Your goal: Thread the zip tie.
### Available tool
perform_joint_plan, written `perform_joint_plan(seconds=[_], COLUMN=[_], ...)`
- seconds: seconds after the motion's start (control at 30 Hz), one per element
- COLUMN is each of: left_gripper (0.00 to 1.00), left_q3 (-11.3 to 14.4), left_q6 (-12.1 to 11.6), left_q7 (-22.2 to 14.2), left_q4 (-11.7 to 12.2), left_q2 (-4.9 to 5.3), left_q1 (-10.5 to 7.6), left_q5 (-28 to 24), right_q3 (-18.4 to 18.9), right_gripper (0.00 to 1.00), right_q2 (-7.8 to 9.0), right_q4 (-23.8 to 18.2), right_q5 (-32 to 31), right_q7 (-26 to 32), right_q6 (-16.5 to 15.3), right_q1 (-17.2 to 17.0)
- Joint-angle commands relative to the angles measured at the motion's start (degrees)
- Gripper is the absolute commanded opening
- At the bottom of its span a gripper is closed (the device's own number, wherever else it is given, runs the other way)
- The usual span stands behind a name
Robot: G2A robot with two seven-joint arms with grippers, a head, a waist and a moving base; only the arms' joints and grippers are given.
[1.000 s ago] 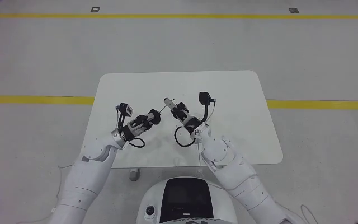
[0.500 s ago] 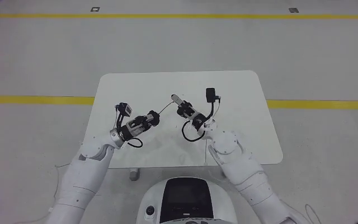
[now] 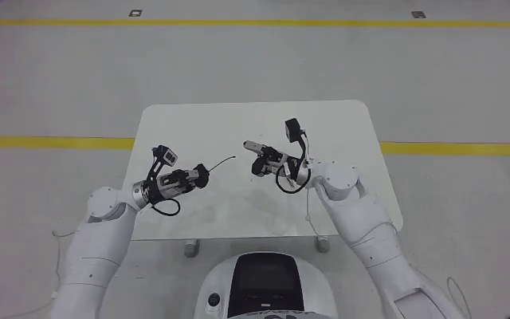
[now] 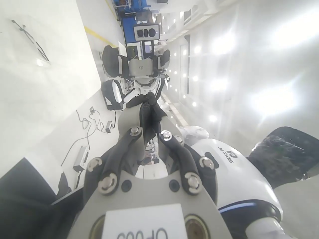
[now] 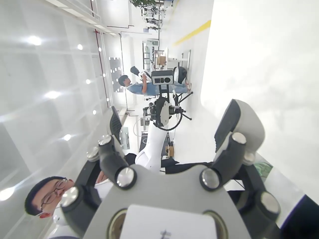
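The zip tie [image 3: 224,163] is a thin black strip held in the air over the white table [image 3: 335,127]. My left gripper [image 3: 201,173] is shut on one end of it, and the free end points toward the right arm. In the left wrist view the left gripper [image 4: 149,105] has its dark pads pressed together. My right gripper [image 3: 252,156] hangs a short way beyond the tie's free tip, apart from it. In the right wrist view the right gripper [image 5: 174,120] is open, its fingers [image 5: 238,123] spread wide with nothing between them.
The tabletop is white, with a few thin dark strips lying on it, rounded corners and its front edge [image 3: 263,233] near the robot. A yellow line [image 3: 64,142] crosses the grey floor on both sides of the table.
The two grippers, close together a second ago, have drawn apart. The left one pulled back to the left with the zip tie. The right arm swung out to the right.
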Motion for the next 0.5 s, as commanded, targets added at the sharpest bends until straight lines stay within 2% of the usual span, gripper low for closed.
perform_joint_plan(seconds=[0.0, 0.03, 0.1, 0.17, 0.23, 0.27, 0.37, 0.47], left_gripper=[0.00, 0.00, 0.00, 0.00, 0.00, 0.00, 0.00, 0.00], left_q3=[0.01, 0.01, 0.19, 0.01, -0.11, -0.47, 0.69, 2.94], left_q6=[0.02, 0.02, 0.64, 1.51, 2.75, 2.43, 2.81, 3.13], left_q7=[0.00, 0.00, 1.88, -0.70, -4.44, -4.44, -4.44, -4.44], left_q4=[-0.02, -0.02, -0.01, 0.38, 1.25, 2.03, 2.69, 2.96], left_q2=[0.00, 0.00, 0.00, 0.32, 0.72, 0.97, 1.69, 2.57], left_q1=[0.02, 0.02, 0.03, -0.29, -0.92, -1.23, -1.78, -2.35], left_q5=[0.01, 0.01, 0.19, 0.13, -0.16, -0.37, -0.95, -2.79], right_q3=[0.00, 0.00, 1.03, 2.36, 2.83, 2.62, 1.85, 0.62], right_gripper=[1.00, 1.00, 1.00, 1.00, 1.00, 1.00, 1.00, 1.00], right_q2=[0.00, 0.00, 0.01, 0.21, 0.46, 0.49, 0.36, -0.04], right_q4=[0.00, 0.00, 1.29, 3.95, 6.81, 8.82, 13.56, 17.65], right_q5=[0.02, 0.02, 4.16, 10.27, 11.95, 13.68, 17.41, 20.82], right_q7=[0.03, 0.03, 1.29, 8.04, 12.36, 15.57, 20.98, 24.36], right_q6=[0.00, 0.00, 0.90, 1.94, 3.21, 4.43, 6.20, 6.99], right_q1=[0.00, 0.00, -0.15, 1.13, 3.07, 4.25, 7.43, 10.10])
